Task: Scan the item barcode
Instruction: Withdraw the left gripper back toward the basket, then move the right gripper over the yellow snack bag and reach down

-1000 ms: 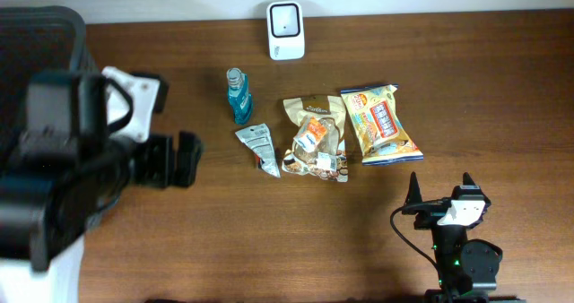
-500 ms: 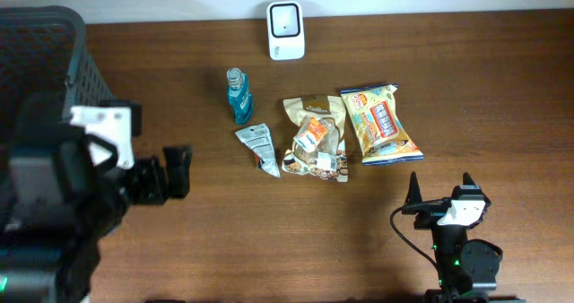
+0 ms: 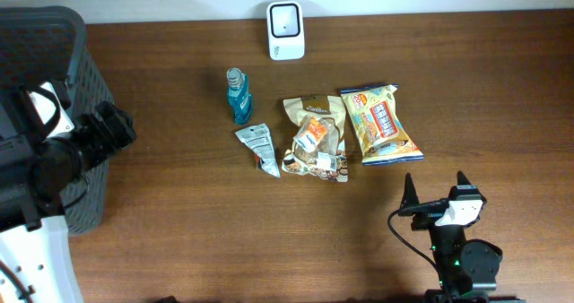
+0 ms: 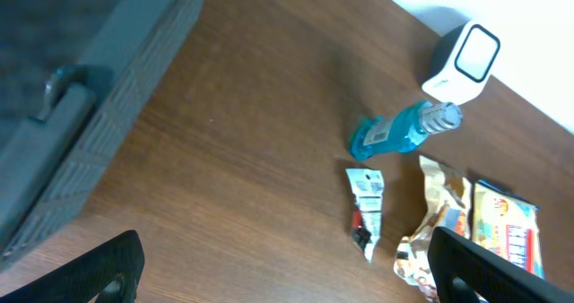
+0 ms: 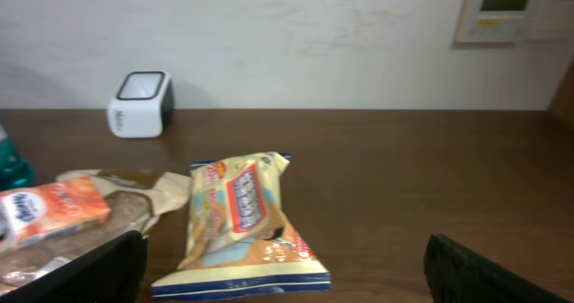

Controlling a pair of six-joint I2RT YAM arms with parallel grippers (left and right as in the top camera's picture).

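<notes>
- Right pincer (image 3: 435, 195): jaws apart, empty, low over the desk (image 3: 502, 88), near the yellow bag (image 3: 381, 124).
- Left pincer (image 3: 115, 131): jaws apart, empty, by the basket (image 3: 54, 34), well apart from the items.
- The right arm looks best placed. Pinch the bag by an edge, leaving its barcode (not visible here) uncovered.
- Then face that side squarely to the scanner (image 3: 285, 30) at the desk's back edge.

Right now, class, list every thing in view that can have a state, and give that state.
Barcode scanner: upright at the table's back edge.
Blue bottle: standing upright, capped.
Sachet: lying flat.
Brown snack bag: lying flat.
Yellow snack bag: lying flat.
Basket: upright, partly hidden by the left arm.
Left gripper: open, empty.
Right gripper: open, empty.
</notes>
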